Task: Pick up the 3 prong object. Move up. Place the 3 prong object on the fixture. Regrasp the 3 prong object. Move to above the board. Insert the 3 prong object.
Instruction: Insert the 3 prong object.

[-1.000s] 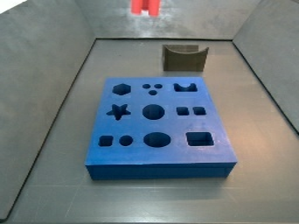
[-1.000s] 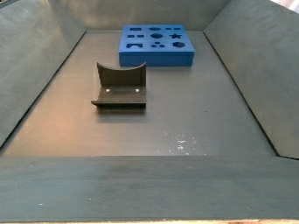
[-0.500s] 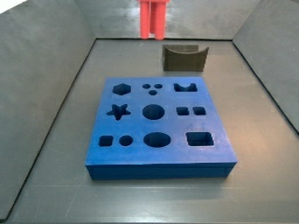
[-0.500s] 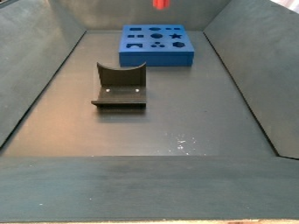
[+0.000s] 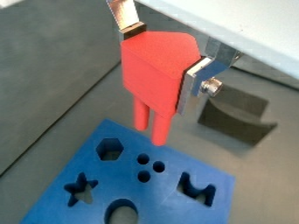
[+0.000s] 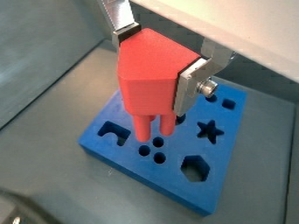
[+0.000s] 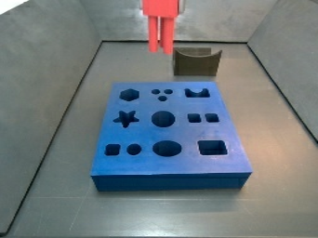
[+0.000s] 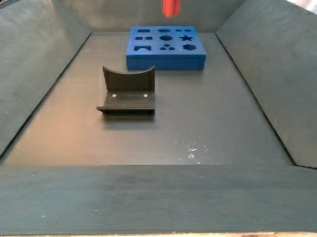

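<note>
The tool (image 5: 163,57) is hanging in the air above the far part of the board (image 7: 168,130), its flat silver fingers (image 5: 197,77) pinching the blocky body of the 3 prong object (image 5: 156,74) from two opposite sides. In both wrist views the red piece is sitting between the plates with its prongs pointing down toward the blue surface and its tips clear of it. In a wrist view the prongs (image 6: 149,125) are hovering close over the three small round holes (image 6: 151,154) of the board (image 6: 117,149), though whether they are lined up exactly is not something the pictures are settling.

In a side view the 3 prong object (image 7: 161,20) is showing at the top edge, upright, above the far edge of the board and just left of the fixture (image 7: 196,61); only the tips of the fingers are in that picture. In a side view from the opposite end, the 3 prong object (image 8: 171,7) is appearing as a small red shape over the board (image 8: 168,49) far away, while the fixture (image 8: 126,92) is standing empty on the grey worktop (image 8: 186,130), well apart from the board and nearer the camera.
</note>
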